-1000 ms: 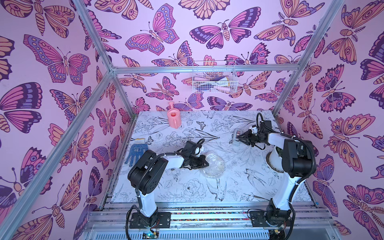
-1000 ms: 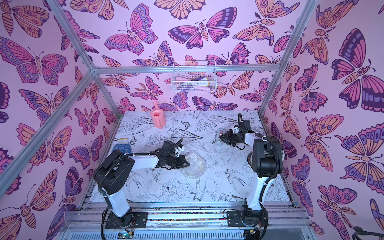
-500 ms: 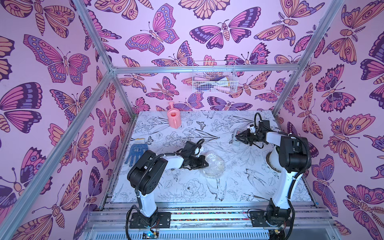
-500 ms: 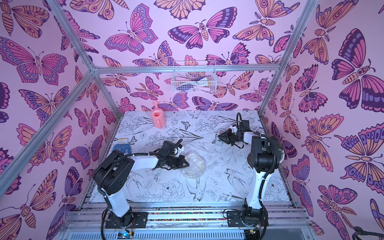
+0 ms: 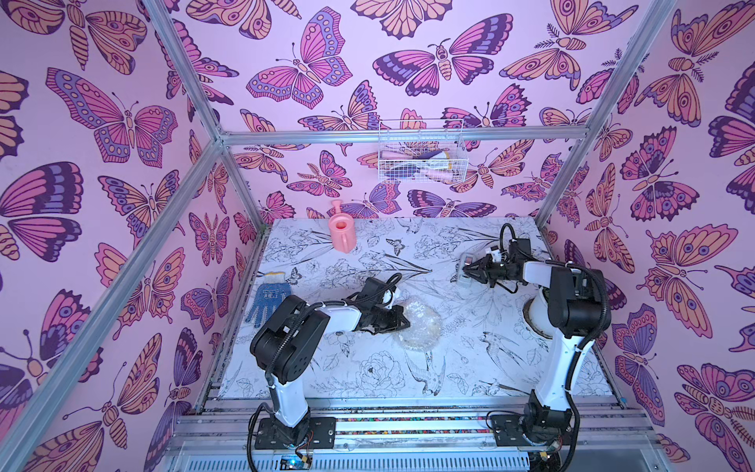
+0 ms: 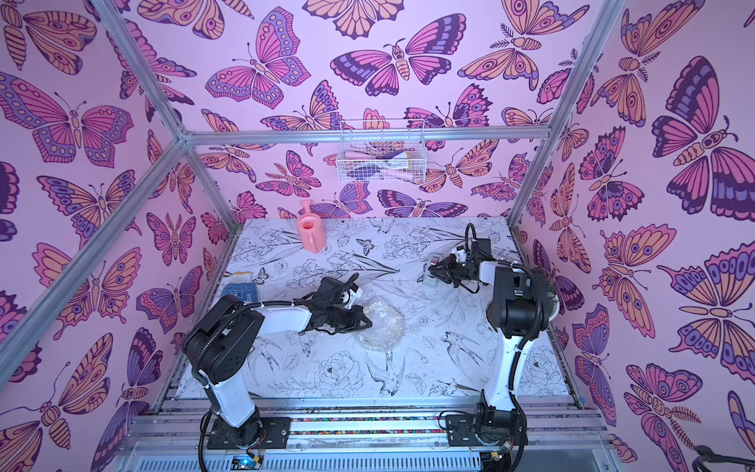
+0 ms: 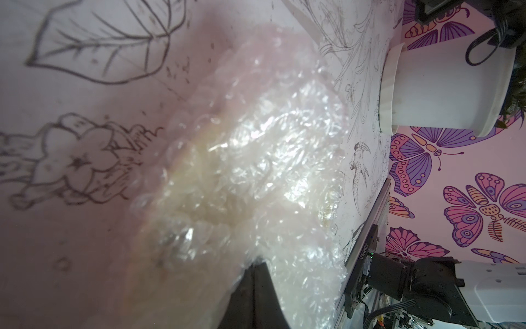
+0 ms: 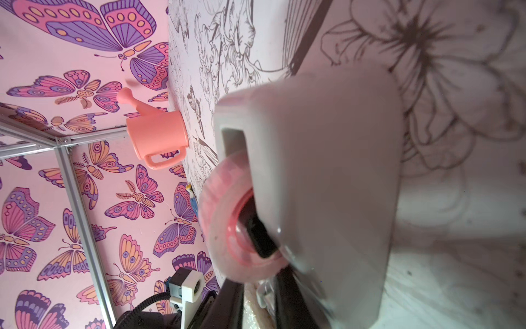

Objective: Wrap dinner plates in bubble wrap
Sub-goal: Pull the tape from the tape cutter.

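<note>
**Pinning the bundle while the tape is fetched**

My left claw (image 5: 405,323) was closed together, its tips pressed against the edge of the bubble wrap (image 5: 423,327), which lay bunched into a rounded bundle at the middle of the counter (image 5: 449,376). The dinner plate (image 7: 190,185) sat inside it, visible only as a cream tint through the film. My right claw (image 5: 470,273), well apart toward the back, had its jaws on either side of the clear tape dispenser (image 8: 327,171); I could not tell whether they gripped it yet.

Judged best practice was to pin the loose fold flat without crushing it. I also judged that the dispenser should be seated squarely before lifting, since its smooth hard shell would slip. The wrap was crinkly, glossy and springy, and likely to unfold if released. The tape roll (image 8: 222,216) was translucent around a pink core.
</note>
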`<action>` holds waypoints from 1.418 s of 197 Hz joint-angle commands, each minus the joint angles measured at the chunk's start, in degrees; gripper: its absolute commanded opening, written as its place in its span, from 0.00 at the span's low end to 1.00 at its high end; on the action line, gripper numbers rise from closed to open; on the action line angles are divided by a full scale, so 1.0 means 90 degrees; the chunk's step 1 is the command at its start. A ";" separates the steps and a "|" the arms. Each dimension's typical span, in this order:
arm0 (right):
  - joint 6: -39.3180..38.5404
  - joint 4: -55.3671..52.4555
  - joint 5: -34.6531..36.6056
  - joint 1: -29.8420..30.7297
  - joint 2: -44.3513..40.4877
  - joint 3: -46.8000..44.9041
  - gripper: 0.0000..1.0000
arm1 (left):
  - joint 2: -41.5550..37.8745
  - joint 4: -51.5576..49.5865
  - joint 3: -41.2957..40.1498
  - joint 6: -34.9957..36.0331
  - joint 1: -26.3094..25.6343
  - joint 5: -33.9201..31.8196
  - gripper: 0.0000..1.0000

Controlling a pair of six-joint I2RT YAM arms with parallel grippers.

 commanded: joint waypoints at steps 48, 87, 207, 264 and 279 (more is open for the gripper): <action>-0.0183 -0.0256 -0.0106 0.0125 0.0078 -0.0126 0.16 | 0.0167 -0.0847 -0.0301 0.0072 0.0035 -0.0374 0.00; -0.0162 -0.0197 -0.0169 0.0126 0.0031 -0.0095 0.15 | 0.0134 -0.0848 -0.0329 0.0067 0.0035 -0.0392 0.00; 0.0432 0.0084 -0.0127 0.0116 -0.0844 -0.0408 0.00 | 0.0134 -0.0860 -0.0320 0.0058 0.0045 -0.0369 0.00; 0.0684 0.0247 -0.0284 0.0125 -0.1231 -0.1039 0.00 | 0.0144 -0.0867 -0.0311 0.0069 0.0045 -0.0348 0.00; 0.0871 0.0511 -0.0380 0.0135 -0.1376 -0.1289 0.00 | 0.0135 -0.0867 -0.0321 0.0060 0.0047 -0.0348 0.00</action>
